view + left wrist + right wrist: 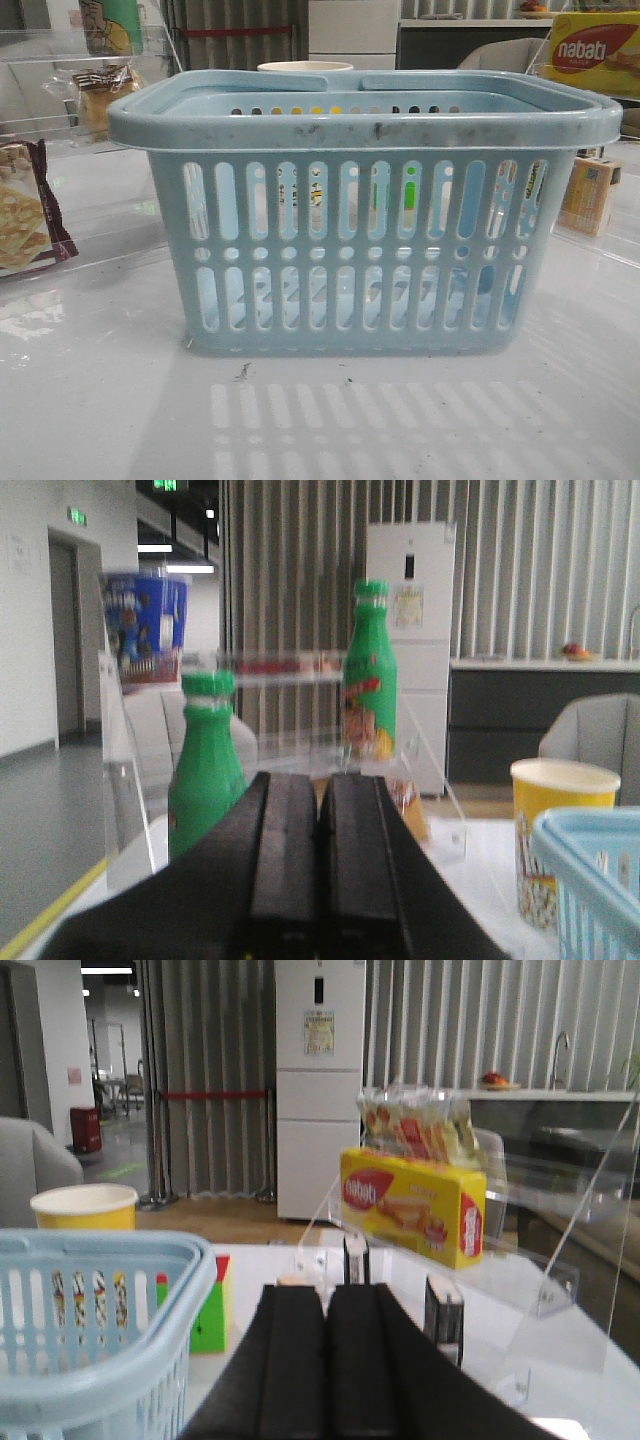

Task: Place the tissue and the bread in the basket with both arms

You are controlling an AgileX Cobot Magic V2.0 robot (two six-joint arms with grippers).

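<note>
The light-blue basket [360, 210] stands in the middle of the table and fills the front view; its corner also shows in the left wrist view [590, 880] and the right wrist view [90, 1290]. The bread [100, 95], golden-brown in a clear wrapper, lies on a clear shelf at the back left. The left gripper [322, 780] is shut and empty, pointing toward that shelf. The right gripper [326, 1290] is shut and empty beside the basket. A small dark tissue pack [444, 1325] stands just beyond it; a second like pack [356, 1258] stands farther off. Neither gripper shows in the front view.
A maroon-edged cracker packet [25, 210] lies at the left. Two green bottles [205, 760] stand on clear shelves at the left. A yellow cup [560, 830] stands behind the basket. A yellow nabati box [410, 1205] sits on a clear shelf at the right, and a green box [210, 1310] stands by the basket.
</note>
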